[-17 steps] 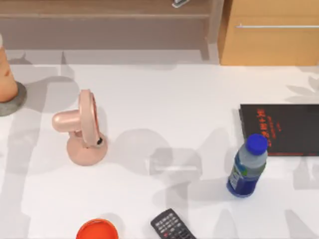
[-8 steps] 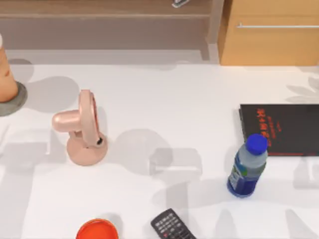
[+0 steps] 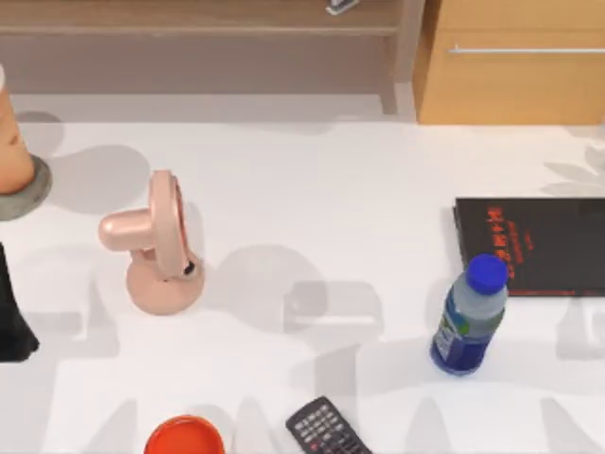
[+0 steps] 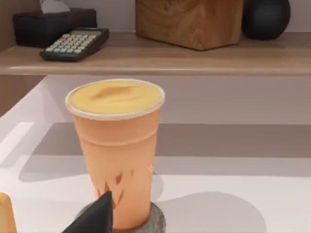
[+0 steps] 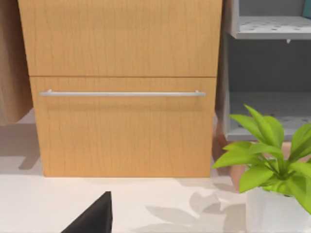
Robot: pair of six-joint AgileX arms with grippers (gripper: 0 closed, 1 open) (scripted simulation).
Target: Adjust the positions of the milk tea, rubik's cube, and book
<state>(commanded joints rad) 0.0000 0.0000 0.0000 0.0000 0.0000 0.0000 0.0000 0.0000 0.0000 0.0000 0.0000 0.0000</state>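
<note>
Can't tell how my left gripper's point(image 4: 95, 218) fingers are set — just one dark tip is poking in, low in front of the milk tea point(image 4: 116, 150). Nothing is gripping the cup; it's sitting upright on a grey coaster point(image 4: 155, 221), so I'm judging step one as only approaching.

From above, the left arm point(image 3: 14, 322) is sitting just this side of the milk tea, at the desk's point(image 3: 331, 189) left edge; the pink fan point(image 3: 156, 241) is standing to the cup's right.

Right gripper point(image 5: 92, 216): fingers also unreadable, facing a wooden drawer point(image 5: 121, 87) and a potted plant point(image 5: 272, 165). I'm not spotting the cube, and the black book is lying at the desk's right, so they're pending.
</note>
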